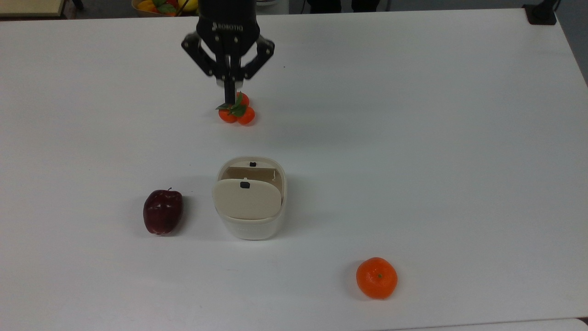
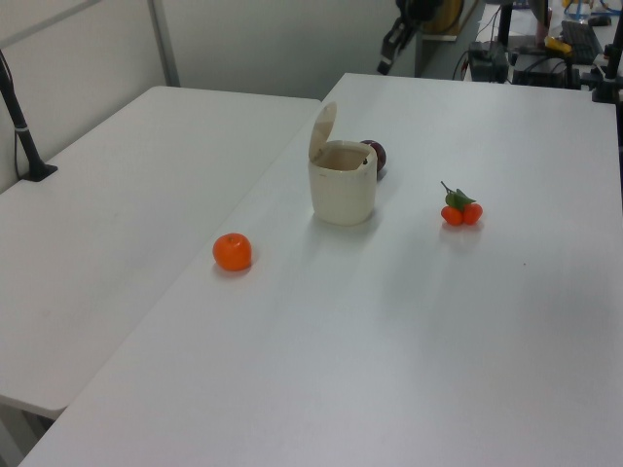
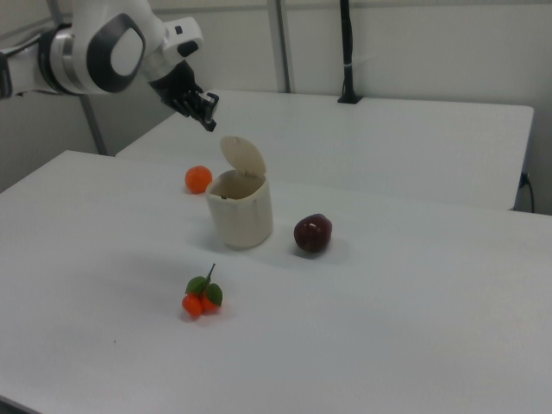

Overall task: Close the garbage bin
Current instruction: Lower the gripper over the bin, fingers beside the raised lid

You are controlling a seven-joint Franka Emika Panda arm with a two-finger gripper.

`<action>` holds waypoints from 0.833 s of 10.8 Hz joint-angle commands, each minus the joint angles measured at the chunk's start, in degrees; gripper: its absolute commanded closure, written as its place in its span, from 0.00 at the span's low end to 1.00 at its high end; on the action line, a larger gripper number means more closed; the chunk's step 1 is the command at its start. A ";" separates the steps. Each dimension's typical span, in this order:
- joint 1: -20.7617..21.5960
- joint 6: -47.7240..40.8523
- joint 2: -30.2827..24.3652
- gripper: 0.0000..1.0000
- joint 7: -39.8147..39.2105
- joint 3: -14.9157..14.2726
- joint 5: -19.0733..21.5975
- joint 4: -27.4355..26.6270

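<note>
The garbage bin (image 1: 250,228) is a cream-white tub in the middle of the table, with its beige lid (image 1: 247,198) hinged up and the opening uncovered. In the left view the bin (image 2: 343,195) shows its lid (image 2: 322,129) standing nearly upright, as does the lid (image 3: 244,157) in the right view. My gripper (image 1: 228,97) hangs in the air, shut and empty, and in the top view it overlaps the small tangerines beyond the bin. The right view puts the gripper (image 3: 210,110) above and to the left of the lid, not touching it.
A dark red apple (image 1: 162,211) lies close to the bin on the top view's left. A cluster of small tangerines with leaves (image 1: 240,113) lies farther up, and an orange (image 1: 376,277) sits at the lower right. A second white table (image 2: 127,185) adjoins this one.
</note>
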 commanded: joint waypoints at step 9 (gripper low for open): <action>0.40 31.53 15.73 1.00 2.31 -0.34 0.80 4.00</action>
